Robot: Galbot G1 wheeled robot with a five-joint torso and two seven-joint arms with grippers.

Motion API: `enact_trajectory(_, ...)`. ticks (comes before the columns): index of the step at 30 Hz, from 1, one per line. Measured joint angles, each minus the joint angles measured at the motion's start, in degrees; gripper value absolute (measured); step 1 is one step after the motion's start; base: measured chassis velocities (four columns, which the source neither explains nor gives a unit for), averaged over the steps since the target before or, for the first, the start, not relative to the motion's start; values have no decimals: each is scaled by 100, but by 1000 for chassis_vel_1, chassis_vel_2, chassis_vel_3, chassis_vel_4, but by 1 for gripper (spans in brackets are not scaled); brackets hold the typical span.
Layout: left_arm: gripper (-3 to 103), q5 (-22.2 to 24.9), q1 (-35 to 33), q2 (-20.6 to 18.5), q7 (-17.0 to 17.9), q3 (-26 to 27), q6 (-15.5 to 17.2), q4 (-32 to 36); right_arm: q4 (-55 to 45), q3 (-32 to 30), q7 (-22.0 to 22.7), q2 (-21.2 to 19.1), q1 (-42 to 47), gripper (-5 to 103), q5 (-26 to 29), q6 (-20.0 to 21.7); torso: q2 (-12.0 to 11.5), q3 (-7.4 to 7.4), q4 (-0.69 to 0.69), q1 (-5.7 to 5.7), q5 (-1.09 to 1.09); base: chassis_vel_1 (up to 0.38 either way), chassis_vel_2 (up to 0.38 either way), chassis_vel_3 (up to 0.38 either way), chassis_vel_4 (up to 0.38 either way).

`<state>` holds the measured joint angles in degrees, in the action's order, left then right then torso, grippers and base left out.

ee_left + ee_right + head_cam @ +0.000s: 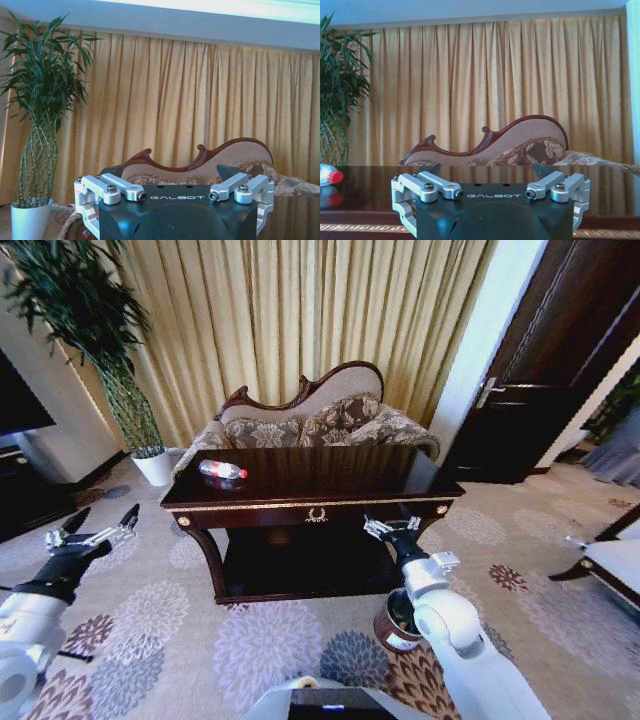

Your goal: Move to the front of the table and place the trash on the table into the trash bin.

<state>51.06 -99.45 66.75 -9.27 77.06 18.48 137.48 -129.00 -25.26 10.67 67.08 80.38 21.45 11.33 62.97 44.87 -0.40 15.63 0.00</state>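
The desk (330, 475) stands square ahead, the bin (397, 622) on the floor near its right leg, half hidden behind the right arm, and the bottle (221, 470) lies on the desk's far left. The left tool (100, 528) hangs spread left of the desk, the right tool (392, 528) spread at its front edge. I judge the bottle suits the left arm: come from above and close across its middle; any small scraps are too small to make out.

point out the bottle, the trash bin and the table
bottle (222, 470), head view, middle of its clear body
trash bin (385, 628), head view, its brown side wall
table (330, 468), head view, bare glossy top
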Motion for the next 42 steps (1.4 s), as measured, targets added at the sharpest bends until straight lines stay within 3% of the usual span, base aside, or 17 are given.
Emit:
enact_trajectory(13, 100, 0, 3, -5, 0, -26, 2, -15, -12, 25, -18, 17, 38, 100, -109, -7, -3, 2, 0, 5, 2, -259, 259, 262, -264)
enact_trajectory(18, 100, -1, 26, -19, 0, -63, 2, -47, 72, 75, -6, 5, 40, 100, -173, -191, -2, 1, -1, 3, 0, -183, 191, 178, -182)
enact_trajectory(25, 100, -2, 25, -16, 1, -73, 2, -82, 90, 197, 90, -9, 21, 100, -236, -62, -2, 1, 0, 4, 0, -49, 74, 61, -52)
enact_trajectory(32, 100, 112, 68, -161, 262, -52, 192, -43, 143, 366, 189, -37, -66, 100, -234, 30, 2, -1, 1, -3, 1, 0, 0, 0, 0)
enact_trajectory(35, 100, 411, 228, -593, 624, -43, 629, -33, 205, 470, 241, -54, -126, 100, -219, 42, -1, 1, 1, 1, 0, 0, 0, 0, 0)
enact_trajectory(38, 100, 461, 297, -775, 688, -65, 686, -97, 213, 486, 252, -52, -128, 100, -219, 42, -1, 1, -1, 2, 0, 0, 0, 0, 0)
enact_trajectory(40, 100, 545, 509, -1277, 881, -173, 774, -373, 215, 501, 276, -47, -113, 100, -215, 42, -1, 1, -1, 2, -1, 0, 0, 0, 0)
enact_trajectory(42, 100, 664, 584, -1448, 985, -231, 841, -450, 215, 500, 275, -45, -101, 100, -215, 40, -1, 1, 0, 2, -2, 0, 0, 0, 0)
